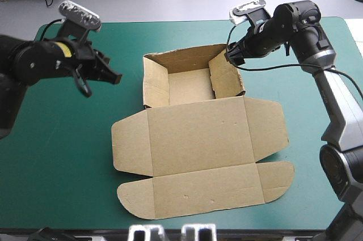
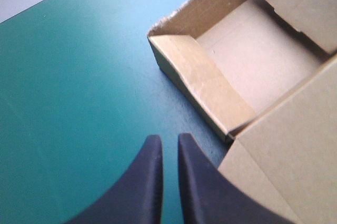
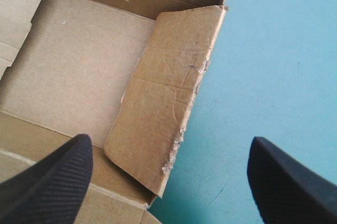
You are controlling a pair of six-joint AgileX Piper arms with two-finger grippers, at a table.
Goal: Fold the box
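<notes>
**Squaring up the tray walls while the lid lies flat**

You have the box [image 1: 198,133] at the middle of the teal-green tabletop [image 1: 57,167]. It is half built. The tray [image 1: 190,85] stands with its walls raised, and the lid [image 1: 198,139] lies flat on the cover at 6 o'clock of it, with the long tuck flap [image 1: 204,193] nearest the robot.

The left pincer [image 1: 113,76] hangs at 9 o'clock of the tray, well apart from it. Its black fingers are drawn together to a thin slit and grip nothing, with only bare cover beneath them.

The right pincer [image 1: 231,56] is at 2 o'clock of the tray. Its fingers are spread wide and straddle the right side wall [image 3: 163,103], one over the tray floor and one over the cover outside. Neither finger touches the board.

My reading is that you are on the wall step, settling the right side wall. Its edge is ragged and it seems to lean rather than stand square. From these angles I cannot tell whether its inner fold is tucked home.

- **Right wall:** bring the right pincer down over the wall's rim, close on it lightly and press it upright against the far wall [image 1: 184,56].
- **Left wall:** keep the left pincer ready at the left side wall [image 1: 154,85], so that it can brace the tray against sliding toward 9 o'clock.
</notes>
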